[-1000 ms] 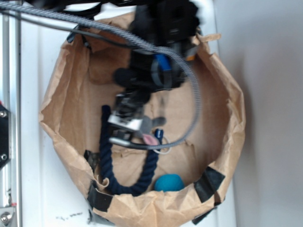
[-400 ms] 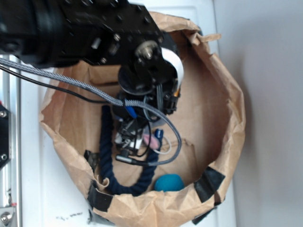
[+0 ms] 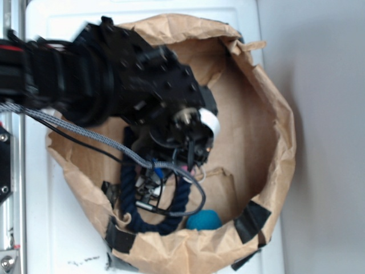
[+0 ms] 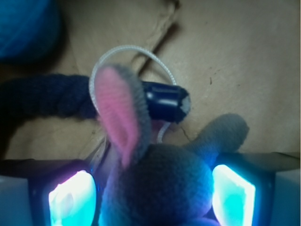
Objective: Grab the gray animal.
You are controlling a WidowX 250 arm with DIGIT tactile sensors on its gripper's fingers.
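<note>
Down inside the crumpled brown paper basket [image 3: 268,108] the black robot arm [image 3: 114,80] fills most of the overhead view, and the gripper [image 3: 149,185] is buried low by the thick navy-blue rope [image 3: 126,194], with the teal ball [image 3: 203,220] sitting near the front wall. Switch to the wrist view and here is the target: the small gray plush animal with the pink inner ear [image 4: 155,174] sits squarely between the two glowing fingertip pads [image 4: 70,197], head and ears poking forward toward the rope's dark end cap [image 4: 167,100]. The pads flank the body closely on both sides, but whether they actually press the plush the pictures do not show, so I cannot tell if the gripper [image 4: 153,195] is clamped or merely straddling. My read: this is the grasp step itself, with alignment done. The next move likely calls for squeezing firmly on the soft body, then lifting straight up, taking care not to snag the white cord loop [image 4: 127,52] or the rope alongside.
</note>
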